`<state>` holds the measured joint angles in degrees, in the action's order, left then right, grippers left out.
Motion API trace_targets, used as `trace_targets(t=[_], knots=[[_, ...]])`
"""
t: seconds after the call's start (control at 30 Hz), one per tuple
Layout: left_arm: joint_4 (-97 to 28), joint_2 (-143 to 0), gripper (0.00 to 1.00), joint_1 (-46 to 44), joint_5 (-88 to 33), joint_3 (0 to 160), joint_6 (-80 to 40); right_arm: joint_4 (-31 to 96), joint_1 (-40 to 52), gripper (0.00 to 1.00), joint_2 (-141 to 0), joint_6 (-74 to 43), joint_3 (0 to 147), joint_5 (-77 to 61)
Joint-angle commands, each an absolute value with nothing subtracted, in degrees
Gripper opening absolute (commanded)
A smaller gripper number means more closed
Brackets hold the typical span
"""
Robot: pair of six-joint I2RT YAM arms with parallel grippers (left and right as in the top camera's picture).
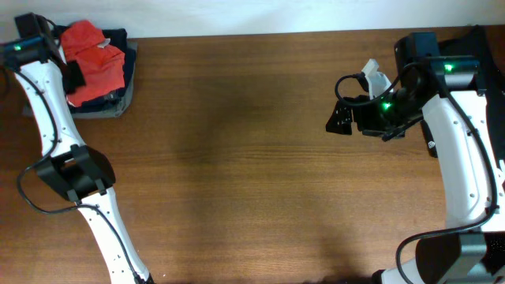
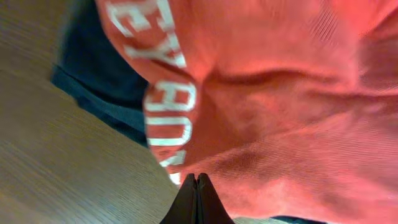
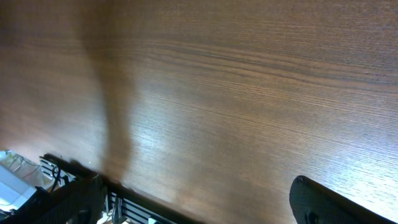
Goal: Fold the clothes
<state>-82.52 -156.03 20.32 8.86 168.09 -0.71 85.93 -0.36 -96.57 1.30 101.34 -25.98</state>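
The red-orange T-shirt (image 1: 96, 59) lies crumpled on a stack of folded dark garments at the table's far left corner. In the left wrist view the shirt (image 2: 280, 106) fills much of the frame, and its white block lettering (image 2: 168, 99) is creased. My left gripper (image 1: 75, 77) is at the shirt's near-left edge. Its fingers (image 2: 196, 179) are pressed together with their tips at the hem, and no cloth shows between them. My right gripper (image 1: 341, 118) hovers over bare table at the right. Its fingers (image 3: 199, 205) are spread wide and empty.
The dark navy stack (image 1: 117, 38) with a grey garment (image 1: 126, 96) sits under the shirt, and its navy cloth also shows in the left wrist view (image 2: 99, 74). A white object (image 1: 375, 77) sits by the right arm. The brown wooden table (image 1: 237, 158) spans the view.
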Motion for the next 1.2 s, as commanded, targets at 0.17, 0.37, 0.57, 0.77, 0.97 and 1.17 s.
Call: trace_targets(t=[0.17, 0.37, 0.57, 0.77, 0.97, 1.17], knots=[[-84.38, -156.97, 0.0, 20.27, 11.75, 161.64, -1.52, 85.95, -0.75, 0.99, -95.29, 1.3, 101.16, -26.5], [-87.5, -156.75, 0.0, 20.47, 13.45, 162.06, -1.52, 85.95, -0.75, 0.99, -95.29, 1.74, 101.16, -26.5], [-92.58, -156.35, 0.0, 20.27, 13.54, 167.02, -1.52, 85.56, -0.78, 0.99, -95.29, 1.72, 101.16, -26.5], [-96.71, -153.64, 0.09, 18.11, 6.59, 178.8, -1.48, 82.52, -0.78, 0.99, -95.29, 0.45, 101.25, -26.55], [-96.71, -146.32, 0.99, 16.47, -28.38, 179.83, 3.97, 84.49, -0.78, 0.99, -95.15, 0.4, 106.04, -26.52], [-96.68, -135.92, 0.99, 12.32, -31.22, 179.83, 4.19, 94.28, -0.78, 0.99, -94.24, 2.81, 116.57, -26.26]])
